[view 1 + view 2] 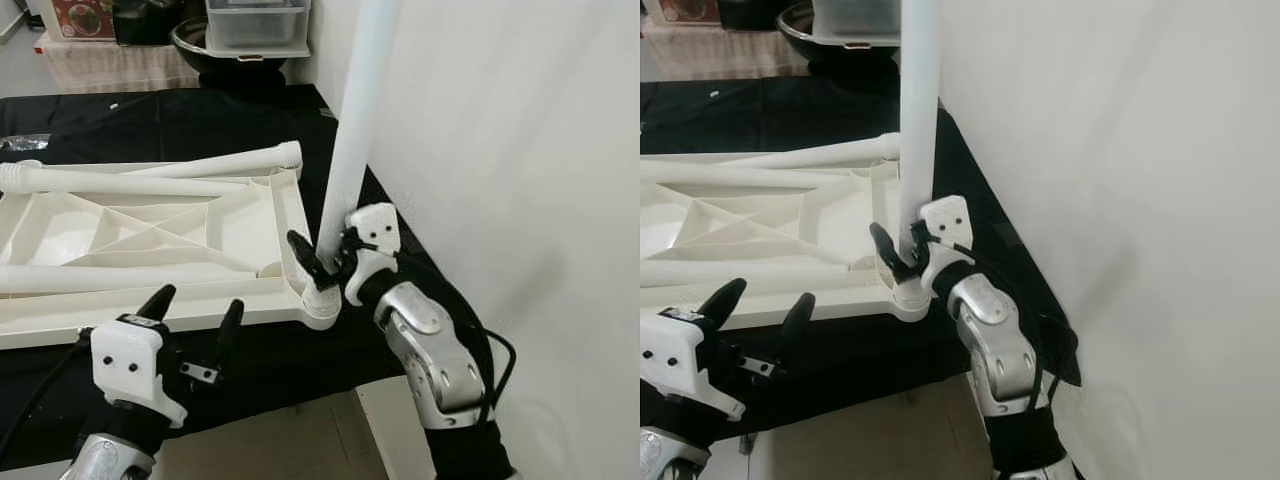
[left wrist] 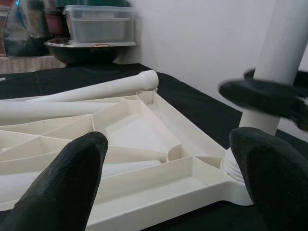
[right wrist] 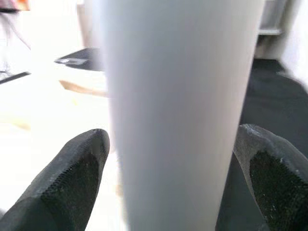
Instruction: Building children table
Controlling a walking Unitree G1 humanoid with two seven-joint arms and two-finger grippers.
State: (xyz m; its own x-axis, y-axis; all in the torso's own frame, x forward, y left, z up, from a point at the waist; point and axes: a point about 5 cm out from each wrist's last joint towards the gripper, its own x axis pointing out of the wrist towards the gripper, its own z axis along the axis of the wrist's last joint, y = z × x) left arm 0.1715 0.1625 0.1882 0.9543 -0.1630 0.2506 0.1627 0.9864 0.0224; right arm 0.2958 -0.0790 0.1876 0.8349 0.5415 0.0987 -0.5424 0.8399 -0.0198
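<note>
Quick count: one white ribbed plastic tabletop (image 1: 150, 235) lying upside down on the black-covered counter (image 1: 200, 120). Four white plastic tube legs total, one standing upright (image 1: 350, 140) in the corner socket, three lying flat on the tabletop (image 1: 120, 182). Two tools with black fingers, left tool (image 1: 195, 320) and right tool (image 1: 325, 262). One clear plastic lidded box (image 1: 255, 22), one dark round bowl (image 1: 200, 45) behind.

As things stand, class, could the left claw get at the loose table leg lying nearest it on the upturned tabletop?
Probably yes. The left claw hovers open just beside the tabletop, and the nearest loose leg lies uncovered on top, with nothing between them.
</note>
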